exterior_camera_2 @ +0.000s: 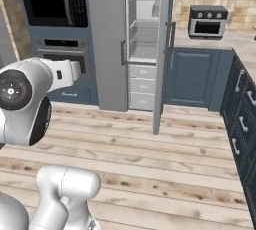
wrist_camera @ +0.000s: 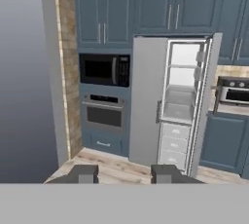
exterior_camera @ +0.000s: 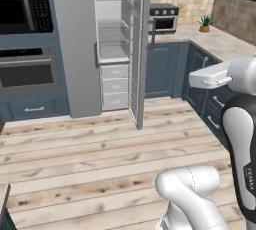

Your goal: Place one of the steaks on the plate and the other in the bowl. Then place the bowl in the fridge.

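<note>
Wood-plank floor lies between you and the open fridge [exterior_camera: 114,49].
From the left base view you see its right door swung out, glass shelves and white drawers bare, with the oven [exterior_camera: 27,71] just left. From the right base view the fridge [exterior_camera_2: 145,39] stands beside a toaster oven [exterior_camera_2: 207,21] on the tabletop. From the hand view your gripper [wrist_camera: 124,174] fingers stand apart, holding nothing, facing the fridge [wrist_camera: 177,101].
</note>
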### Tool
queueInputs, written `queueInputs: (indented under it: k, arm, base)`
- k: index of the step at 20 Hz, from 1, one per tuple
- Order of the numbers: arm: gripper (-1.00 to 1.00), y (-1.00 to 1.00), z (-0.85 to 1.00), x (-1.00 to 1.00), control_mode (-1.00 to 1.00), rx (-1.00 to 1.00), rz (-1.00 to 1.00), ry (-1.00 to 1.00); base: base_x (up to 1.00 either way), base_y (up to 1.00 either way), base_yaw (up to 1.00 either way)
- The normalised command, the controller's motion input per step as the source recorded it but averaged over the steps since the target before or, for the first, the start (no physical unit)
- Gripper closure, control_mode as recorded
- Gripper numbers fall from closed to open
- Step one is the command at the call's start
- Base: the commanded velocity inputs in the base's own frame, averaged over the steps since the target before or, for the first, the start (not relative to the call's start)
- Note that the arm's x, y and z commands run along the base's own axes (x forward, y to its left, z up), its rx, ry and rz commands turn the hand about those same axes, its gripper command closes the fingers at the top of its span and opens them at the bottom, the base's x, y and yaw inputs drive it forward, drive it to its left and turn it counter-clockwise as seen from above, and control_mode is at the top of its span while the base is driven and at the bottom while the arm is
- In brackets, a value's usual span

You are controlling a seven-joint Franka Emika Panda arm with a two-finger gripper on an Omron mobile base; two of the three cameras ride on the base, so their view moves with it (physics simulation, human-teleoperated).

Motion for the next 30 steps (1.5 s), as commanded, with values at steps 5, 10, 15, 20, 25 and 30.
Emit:
queueInputs:
  k: [5, 10, 15, 20, 25, 30]
  arm:
    - [-1.00, 0.00, 0.00, 0.00, 1.00, 0.00, 0.00, 0.00]
    - [-1.00, 0.00, 0.00, 0.00, 1.00, 0.00, 0.00, 0.00]
    - [-1.00, 0.00, 0.00, 0.00, 1.00, 0.00, 0.00, 0.00]
    - [-1.00, 0.00, 0.00, 0.00, 1.00, 0.00, 0.00, 0.00]
    - [-1.00, 0.00, 0.00, 0.00, 1.00, 0.00, 0.00, 0.00]
    - [-1.00, 0.00, 0.00, 0.00, 1.00, 0.00, 0.00, 0.00]
  base:
    - [-1.00, -0.40, 0.05]
    - [-1.00, -0.57, 0.34]
    - [-0.91, -0.24, 0.70]
    - [-0.10, 0.01, 0.99]
    - [-0.03, 0.12, 1.00]
    - [-0.66, 0.81, 0.68]
